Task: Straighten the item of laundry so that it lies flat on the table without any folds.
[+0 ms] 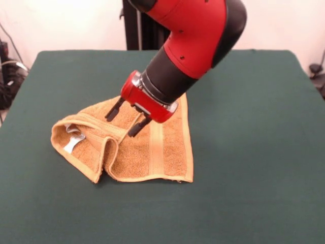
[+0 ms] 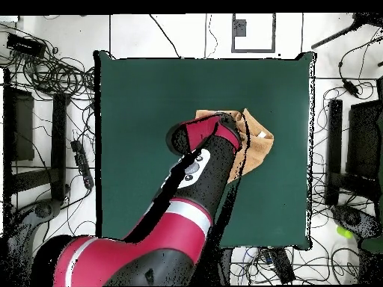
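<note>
Orange-tan terry, the towel (image 1: 137,145) lies near the middle of the green table (image 1: 254,152), its right part flat while its left part is folded over into a raised hump showing a white tag (image 1: 73,145). The gripper (image 1: 127,118) hovers just above the cloth with its fingers spread and empty. The unfolding step seems in hand; next it likely must pinch the folded edge and draw it leftward.

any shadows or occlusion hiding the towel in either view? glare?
Front view: even light, no glare; the claw and arm cast only a faint shadow on the towel, fold and white tag readable; the arm covers the towel's far part. Overhead view: the arm hides most of the towel, only its right part shows; green table evenly lit.
</note>
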{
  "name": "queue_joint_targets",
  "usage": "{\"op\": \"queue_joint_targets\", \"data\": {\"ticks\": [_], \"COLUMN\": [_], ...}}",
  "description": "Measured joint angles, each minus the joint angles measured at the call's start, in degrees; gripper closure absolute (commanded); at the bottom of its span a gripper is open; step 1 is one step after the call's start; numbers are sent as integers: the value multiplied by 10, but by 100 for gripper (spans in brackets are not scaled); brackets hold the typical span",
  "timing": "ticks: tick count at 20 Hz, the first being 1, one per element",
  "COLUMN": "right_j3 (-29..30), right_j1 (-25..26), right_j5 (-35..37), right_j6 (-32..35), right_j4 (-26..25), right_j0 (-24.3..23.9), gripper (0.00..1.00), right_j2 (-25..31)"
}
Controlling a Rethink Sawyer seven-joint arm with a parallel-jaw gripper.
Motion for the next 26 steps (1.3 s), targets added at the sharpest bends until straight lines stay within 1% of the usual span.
{"op": "queue_joint_targets", "data": {"ticks": [7, 20, 26], "right_j3": [-1, -7, -18], "right_j1": [31, 39, 53], "right_j5": [0, 0, 8], "right_j6": [0, 0, 0], "right_j4": [0, 0, 0], "right_j0": [2, 11, 21], "gripper": [0, 0, 0], "right_j2": [-1, -13, -28]}}
